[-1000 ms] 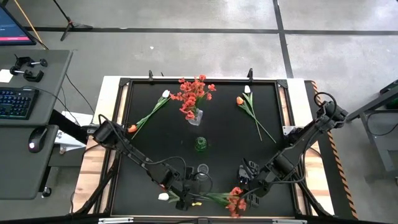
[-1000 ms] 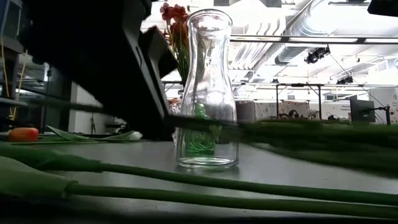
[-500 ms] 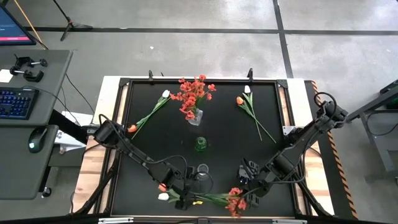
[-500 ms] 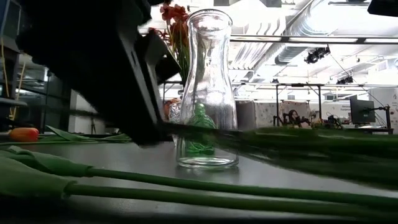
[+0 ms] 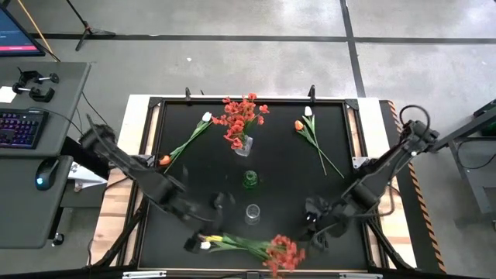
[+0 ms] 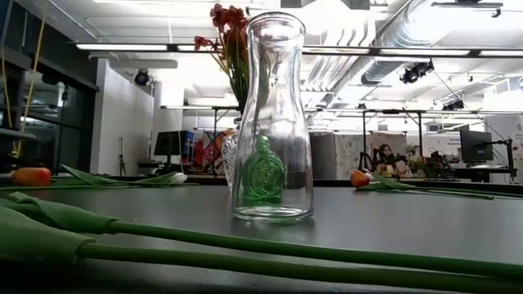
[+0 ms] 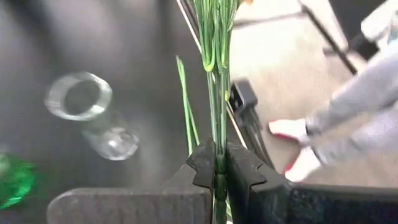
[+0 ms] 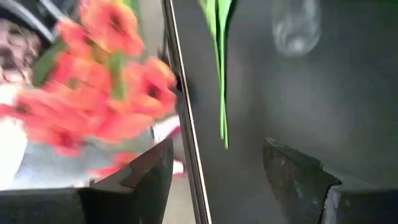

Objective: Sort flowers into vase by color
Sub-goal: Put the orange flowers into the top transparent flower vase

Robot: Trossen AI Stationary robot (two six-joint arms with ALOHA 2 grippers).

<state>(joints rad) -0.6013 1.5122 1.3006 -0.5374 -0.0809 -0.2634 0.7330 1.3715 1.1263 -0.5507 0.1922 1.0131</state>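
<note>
My left gripper is over the table's near edge, shut on the green stalks of a red blossom spray. My right gripper stands open just right of the red blossoms and touches nothing. A clear vase at the far middle holds red sprays. A small green vase and a bare clear vase stand in front of it. White and orange tulips lie flat on the left, and two more tulips on the right. My left gripper pinches the red spray's bundled green stalks between its two fingers, near their bare end. The stalks run on forward out of the fingers, lengthwise with them, toward the table's right. The spray lies about level, its blossoms over the near edge; the low view shows none of it at table height.
Green tulip stalks lie along the near edge, with a white tulip head by my left gripper. A person's grey trouser legs and shoes show beyond the near edge. A desk with keyboard and mouse stands left of the table.
My left arm has swung toward the table's left and risen out of the low view, carrying the red spray with it; the blossoms have shifted left along the near edge. My right gripper has stayed about where it was.
</note>
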